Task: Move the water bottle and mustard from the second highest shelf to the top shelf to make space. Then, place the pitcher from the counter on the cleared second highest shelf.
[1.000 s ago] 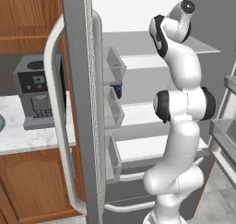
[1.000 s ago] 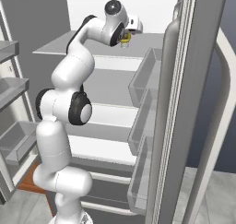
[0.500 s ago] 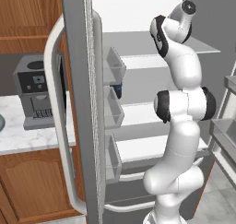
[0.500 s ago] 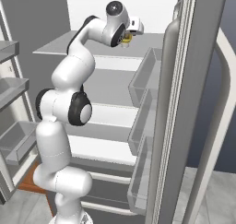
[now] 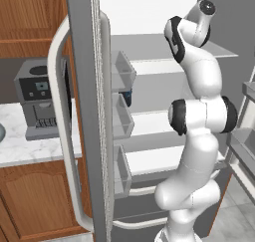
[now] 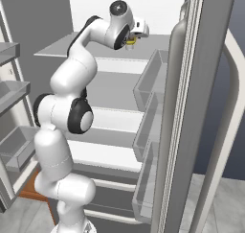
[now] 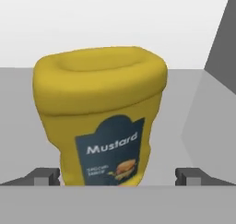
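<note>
**Gripper open at the mustard**

In the hand view you see the gripper (image 7: 117,177) spread wide, gripping nothing. The mustard (image 7: 101,117) stands upright between its fingertips, center frame, on the top shelf (image 6: 62,47), top middle in the right base view.

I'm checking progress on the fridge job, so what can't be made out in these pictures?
- Mustard: hand view, base cut off behind the bottom band; right base view, mostly hidden by the robot's hand.
- Fingers: just the tips show, spread either side of the mustard; contact unclear.
</note>
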